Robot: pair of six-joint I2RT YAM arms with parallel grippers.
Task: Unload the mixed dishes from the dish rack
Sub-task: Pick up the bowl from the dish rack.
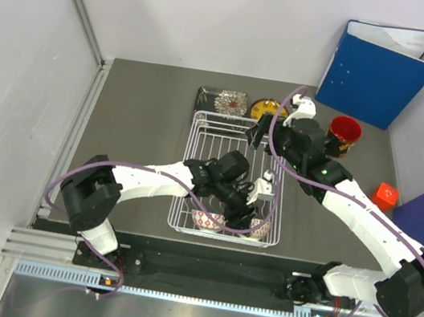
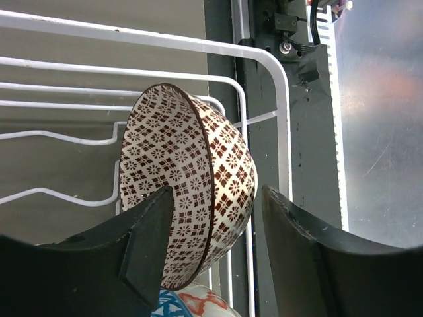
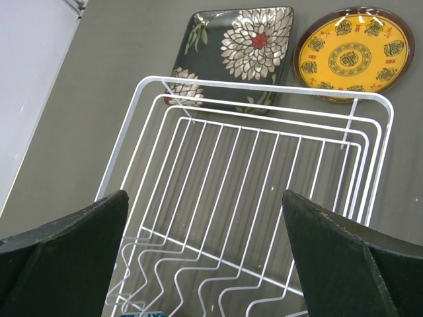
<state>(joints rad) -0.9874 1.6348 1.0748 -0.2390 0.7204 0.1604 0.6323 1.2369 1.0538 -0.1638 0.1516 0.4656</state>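
Across the upper part of the overhead view you have 3 dishes already out on the table [image 1: 135, 129]: the black square floral plate [image 1: 222, 101], the small yellow plate [image 1: 269, 109] just to its right, and the red mug [image 1: 345, 132] further right, apart from both. The dish rack [image 1: 199, 136] sits mid-frame, its far half bare wire. That leaves 2 bowls at its near end.

Your left gripper [image 2: 217, 193] is spread open down inside the rack, straddling the rim of the brown-and-white patterned bowl [image 2: 165, 145], which stands on edge against the wires. 1 finger is at its inside and 1 at its outside, and you cannot tell whether either touches. The second bowl [image 2: 198, 305], with blue and red marks, peeks in at the lower edge below it.

Your right gripper [image 3: 205, 198] hangs open and empty over the rack's bare far end.

So judge it as 3 of 5 unloaded, with the brown bowl the step in hand.
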